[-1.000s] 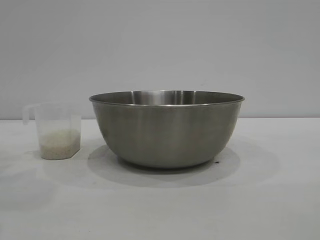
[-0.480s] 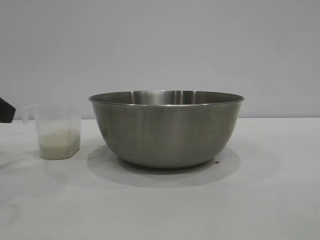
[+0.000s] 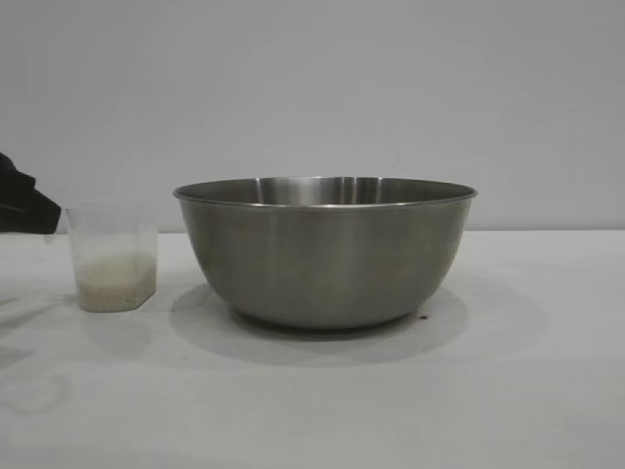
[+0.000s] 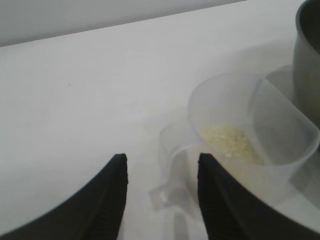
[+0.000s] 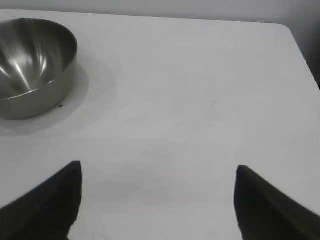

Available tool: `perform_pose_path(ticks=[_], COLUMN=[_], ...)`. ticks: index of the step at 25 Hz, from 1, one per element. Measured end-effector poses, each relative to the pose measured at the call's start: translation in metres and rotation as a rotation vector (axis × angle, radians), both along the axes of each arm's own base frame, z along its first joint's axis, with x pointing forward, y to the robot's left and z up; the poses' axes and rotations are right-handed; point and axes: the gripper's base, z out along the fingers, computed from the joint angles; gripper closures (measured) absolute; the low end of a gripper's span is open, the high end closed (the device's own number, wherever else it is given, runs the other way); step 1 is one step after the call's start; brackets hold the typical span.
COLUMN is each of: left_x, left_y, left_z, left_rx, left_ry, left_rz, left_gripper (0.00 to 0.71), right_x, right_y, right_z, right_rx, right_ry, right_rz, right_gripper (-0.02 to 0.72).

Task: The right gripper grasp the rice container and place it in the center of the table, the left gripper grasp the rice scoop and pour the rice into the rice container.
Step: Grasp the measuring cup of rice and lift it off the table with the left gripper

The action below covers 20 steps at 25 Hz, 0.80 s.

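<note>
While the rice scoop (image 4: 250,135) stands upright beside the rice container (image 3: 325,252), toward the table's (image 3: 527,391) left edge, the left gripper (image 4: 161,187) hangs half open, empty, at its handle; light, slick plastic, probably tippy; pinch the handle; the right gripper (image 5: 157,192) waits wide open.

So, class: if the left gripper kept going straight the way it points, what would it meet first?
Probably the rice scoop: its handle lies just ahead of the open left gripper.
</note>
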Motion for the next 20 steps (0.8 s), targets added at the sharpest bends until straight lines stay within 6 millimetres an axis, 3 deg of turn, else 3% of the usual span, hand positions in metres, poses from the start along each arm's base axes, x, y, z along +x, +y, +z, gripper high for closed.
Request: perform_pose_path(ticks=[10, 11, 12, 17, 20], left_x=[0.024, 0.025, 0.027, 0.034, 0.037], left_y=[-0.003, -0.003, -0.003, -0.005, -0.007], left_z=[-0.009, -0.010, -0.010, -0.008, -0.006], left_rx=[-0.003, -0.003, -0.003, -0.006, -0.005], left_ry=[-0.021, -0.022, -0.026, -0.051, -0.061], left_rz=[0.000, 0.000, 0.000, -0.015, -0.035], left_gripper=[0.393, 0.434, 0.423, 0.625, 0.710], right_x=[0.000, 0.000, 0.000, 0.000, 0.000], right_y=[0.000, 0.000, 0.000, 0.000, 0.000], right_z=[0.000, 0.000, 0.000, 0.000, 0.000], right_rx=[0.000, 0.000, 0.000, 0.000, 0.000], right_ry=[0.000, 0.000, 0.000, 0.000, 0.000], right_rz=[0.000, 0.000, 0.000, 0.000, 0.000], right_gripper=[0.114, 0.114, 0.114, 0.114, 0.114])
